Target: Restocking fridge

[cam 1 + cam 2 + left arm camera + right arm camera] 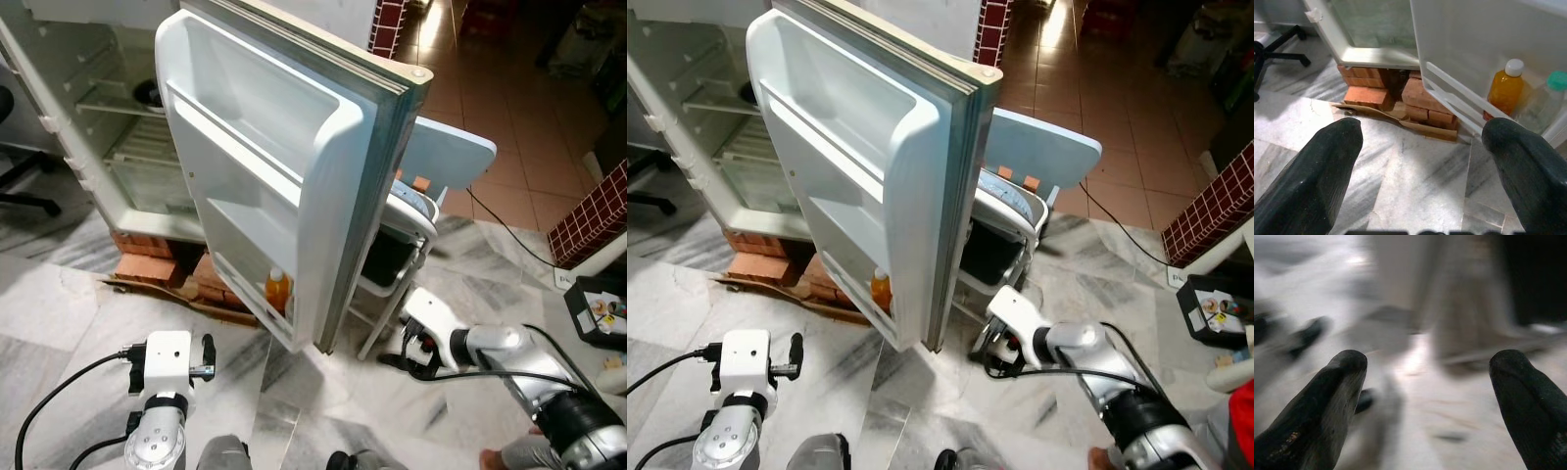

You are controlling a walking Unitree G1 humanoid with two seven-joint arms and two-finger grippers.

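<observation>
The white fridge stands open, its door swung out towards me. An orange juice bottle with a white cap stands on the bottom door shelf, next to a clear bottle with a teal cap. My left gripper is open and empty, low over the marble floor in front of the door. My right gripper is open and empty too. It hangs near the floor by the door's outer edge, and its wrist view is blurred.
Red bricks and a cardboard sheet prop up the fridge. A white folding chair with a blue back stands behind the door. An office chair base is on the left, and a black box and a cable are on the right.
</observation>
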